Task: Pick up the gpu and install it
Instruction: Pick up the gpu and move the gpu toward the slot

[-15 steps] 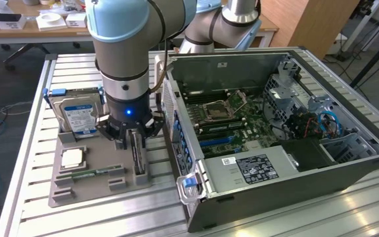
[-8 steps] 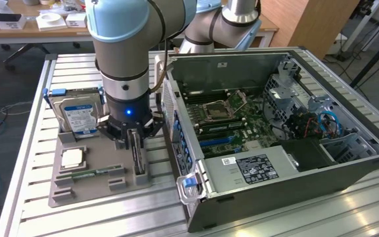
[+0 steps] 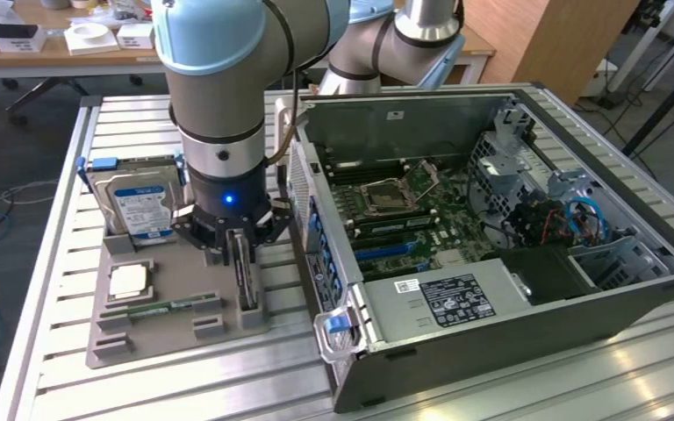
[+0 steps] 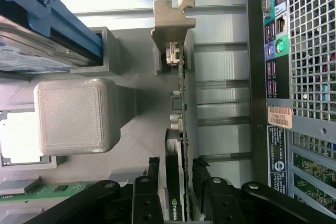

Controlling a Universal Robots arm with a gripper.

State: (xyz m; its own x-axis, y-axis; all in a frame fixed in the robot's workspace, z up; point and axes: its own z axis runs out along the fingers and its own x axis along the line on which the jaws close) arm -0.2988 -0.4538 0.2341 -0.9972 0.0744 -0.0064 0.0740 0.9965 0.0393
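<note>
The gpu (image 3: 245,279) is a thin dark card standing on edge in a slot of the grey holder tray (image 3: 161,344), to the exterior view's left of the open computer case (image 3: 490,228). My gripper (image 3: 234,250) comes down on it from above. In the wrist view the gpu (image 4: 179,124) runs edge-on away from me, with its silver bracket (image 4: 172,22) at the far end. My gripper (image 4: 176,184) is part open around the card, with a black finger (image 4: 151,179) beside each face. The card still sits in its slot.
On the same tray stand a silver hard drive (image 3: 138,206), a processor chip (image 3: 129,281) and a green memory stick (image 3: 161,309). The case lies open with the motherboard (image 3: 413,219) exposed. Its rear panel (image 4: 299,77) is close beside the card.
</note>
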